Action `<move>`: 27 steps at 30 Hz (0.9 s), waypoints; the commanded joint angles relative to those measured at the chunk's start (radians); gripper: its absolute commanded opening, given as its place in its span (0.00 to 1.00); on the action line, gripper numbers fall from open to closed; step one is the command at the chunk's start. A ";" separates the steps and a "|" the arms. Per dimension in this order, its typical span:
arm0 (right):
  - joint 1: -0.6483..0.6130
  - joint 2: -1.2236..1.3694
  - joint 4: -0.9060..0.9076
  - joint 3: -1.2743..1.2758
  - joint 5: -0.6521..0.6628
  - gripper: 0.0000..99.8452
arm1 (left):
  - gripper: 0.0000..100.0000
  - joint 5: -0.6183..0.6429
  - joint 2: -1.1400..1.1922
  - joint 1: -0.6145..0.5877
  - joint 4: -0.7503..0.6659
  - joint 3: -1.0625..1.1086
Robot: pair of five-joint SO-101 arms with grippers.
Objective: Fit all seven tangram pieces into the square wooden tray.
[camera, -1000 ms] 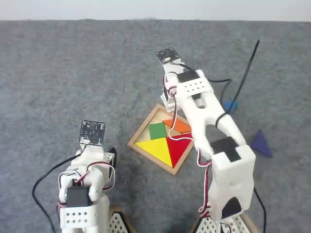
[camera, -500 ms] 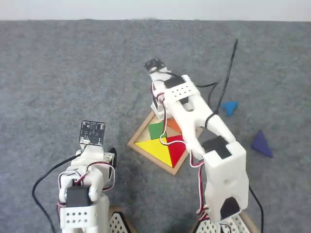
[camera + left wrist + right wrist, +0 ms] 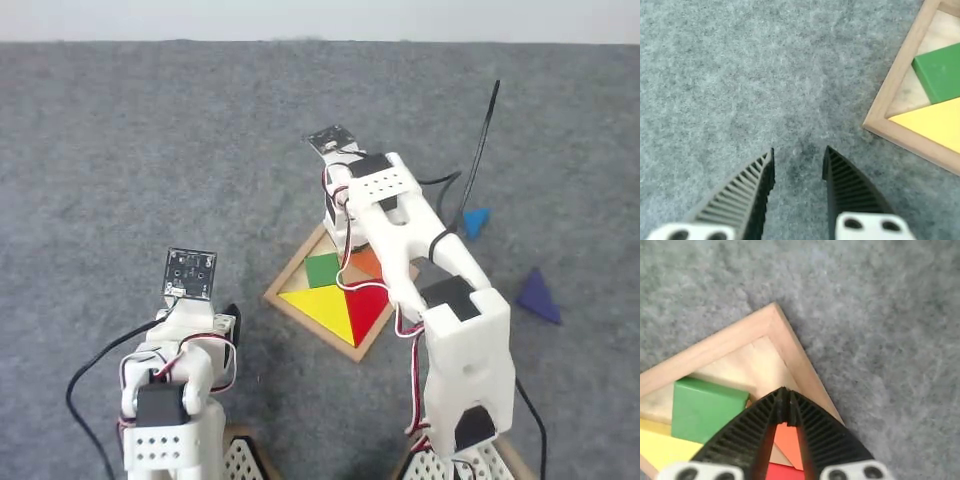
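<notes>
Swinging back a touch, the right arm (image 3: 400,215) sits slightly right of where it was half a second ago, after its sweep leftward across the tray; the left arm (image 3: 180,370) hasn't budged.

Start at the right fingers (image 3: 781,402): pressed tight together, nothing between them. They hang over the far corner of the tray (image 3: 790,345), tips above the seam where the orange triangle (image 3: 787,437) meets bare wood, with the green square (image 3: 705,405) just beside. Further out in the tray lie the yellow triangle (image 3: 322,303) and the red triangle (image 3: 372,305), edge to edge.

Now the relation that matters. Two loose pieces sit on the table (image 3: 150,130), off to the arm's right and well apart from the tray: the light-blue triangle (image 3: 477,220), the nearer one, and the purple triangle (image 3: 538,296), further out. That's six pieces counted. Both strays lie on the right arm's side, so by my reckoning the next pick is its job. Which way their long edges run is hard to tell from here.

Over on the other side, the left fingers (image 3: 752,187) are spread apart and holding nothing, above table just beside the tray's near-left corner, with the tray between them and the strays.
</notes>
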 commanded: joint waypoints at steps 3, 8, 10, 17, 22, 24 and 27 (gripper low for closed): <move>0.012 -0.153 0.015 -0.058 -0.012 0.01 | 0.15 -0.006 -0.028 0.002 0.009 -0.008; 0.076 -0.369 0.119 -0.054 -0.012 0.01 | 0.15 -0.006 -0.028 0.002 0.009 -0.008; 0.154 -0.455 0.168 -0.032 -0.011 0.01 | 0.15 -0.006 -0.028 0.002 0.009 -0.008; 0.452 -0.630 0.053 0.333 0.106 0.01 | 0.15 -0.006 -0.028 0.002 0.009 -0.008; 0.567 -0.633 0.030 0.496 0.212 0.01 | 0.15 -0.006 -0.028 0.002 0.009 -0.008; 0.611 -0.639 0.033 0.525 0.229 0.02 | 0.15 -0.006 -0.028 0.002 0.009 -0.008; 0.685 -0.639 0.076 0.535 0.242 0.10 | 0.15 -0.006 -0.028 0.002 0.009 -0.008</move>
